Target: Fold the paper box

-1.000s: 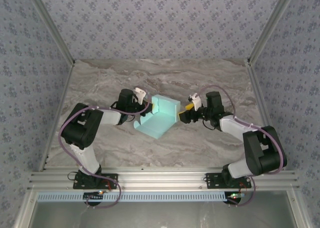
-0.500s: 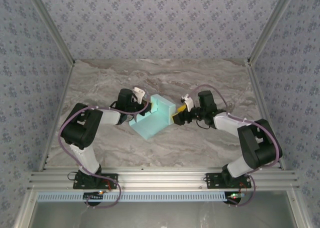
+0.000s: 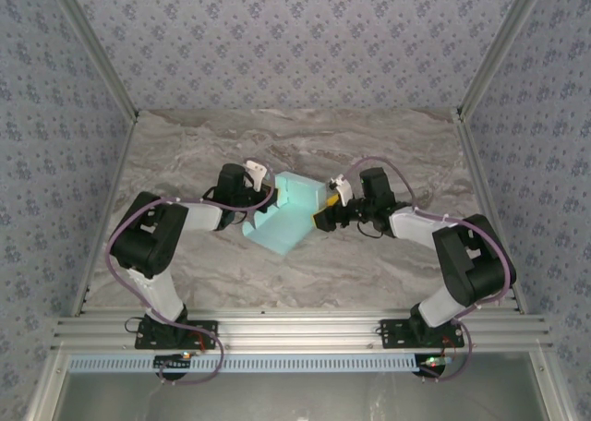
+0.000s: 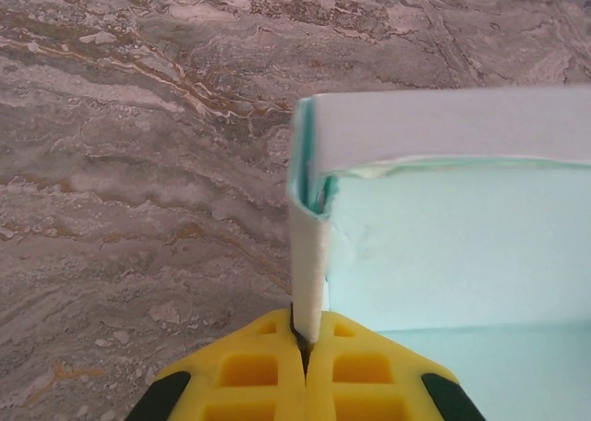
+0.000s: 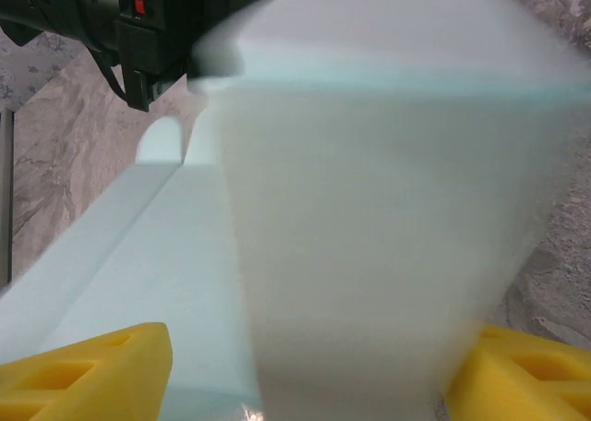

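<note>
On the marble table (image 3: 185, 153) I see the paper box (image 3: 294, 222) near the middle, between the two arms. It is partly formed, with its floor flat and its far and left walls upright. My left gripper (image 4: 305, 352) is clamped tight on the thin left wall's edge, pinching the card between its yellow fingers, while my right gripper (image 5: 305, 384) sits at the box's right end with jaws spread wide around a raised panel, and I can't tell whether either pad touches it.
</note>
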Controlling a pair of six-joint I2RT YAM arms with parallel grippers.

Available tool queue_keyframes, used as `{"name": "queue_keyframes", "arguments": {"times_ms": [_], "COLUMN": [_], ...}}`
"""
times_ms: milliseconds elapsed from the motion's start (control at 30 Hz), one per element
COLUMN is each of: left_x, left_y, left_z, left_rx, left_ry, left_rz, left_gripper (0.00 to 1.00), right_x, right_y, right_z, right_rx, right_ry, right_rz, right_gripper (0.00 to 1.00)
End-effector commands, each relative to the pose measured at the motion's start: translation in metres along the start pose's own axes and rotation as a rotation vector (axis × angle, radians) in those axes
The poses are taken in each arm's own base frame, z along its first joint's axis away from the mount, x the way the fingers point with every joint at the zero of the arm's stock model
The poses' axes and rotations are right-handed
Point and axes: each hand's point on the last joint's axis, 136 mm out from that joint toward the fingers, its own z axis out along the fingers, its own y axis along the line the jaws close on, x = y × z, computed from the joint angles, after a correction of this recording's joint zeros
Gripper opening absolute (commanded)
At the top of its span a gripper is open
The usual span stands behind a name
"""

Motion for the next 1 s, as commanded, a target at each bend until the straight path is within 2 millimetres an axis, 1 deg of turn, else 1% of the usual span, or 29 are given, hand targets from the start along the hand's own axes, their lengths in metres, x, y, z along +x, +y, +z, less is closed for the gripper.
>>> {"name": "queue_keyframes", "arguments": {"times_ms": [0,100,300,400,500,600,733,800,900,967], "left_x": [0.005,0.001,0.0,0.001,0.001,0.004,0.008,0.004,-0.007,-0.014], "left_y": [0.001,0.0,-0.005,-0.006,-0.007,-0.001,0.006,0.009,0.012,0.017], "left_z": [-0.002,-0.002,-0.002,-0.002,-0.002,-0.002,-0.002,-0.005,-0.013,-0.017], "left_rx": [-0.033,-0.028,-0.012,-0.012,-0.015,-0.056,-0.101,-0.125,-0.164,-0.205], "left_ry": [0.023,0.012,0.015,0.015,0.018,0.039,0.046,0.031,-0.014,-0.028], "left_rz": [-0.007,-0.01,-0.003,-0.009,-0.011,-0.019,-0.012,-0.007,0.008,0.028], "left_gripper": [0.0,0.0,0.0,0.0,0.0,0.07,0.15,0.17,0.27,0.28], "right_x": [0.001,0.001,-0.006,-0.008,-0.008,-0.008,-0.01,-0.008,-0.006,-0.005], "right_y": [-0.001,-0.008,-0.011,-0.01,-0.014,-0.017,-0.009,-0.004,0.003,0.006], "right_z": [-0.003,-0.007,0.001,0.009,0.014,0.016,0.019,0.021,0.022,0.022], "right_rx": [-0.025,-0.003,0.022,0.035,0.083,0.157,0.192,0.221,0.257,0.277], "right_ry": [-0.023,-0.025,-0.013,0.002,0.01,0.015,0.023,0.032,0.031,0.028], "right_rz": [0.03,0.035,0.014,-0.001,-0.018,-0.044,-0.078,-0.09,-0.074,-0.041], "right_gripper": [0.77,0.78,0.73,0.67,0.55,0.44,0.4,0.38,0.37,0.37]}}
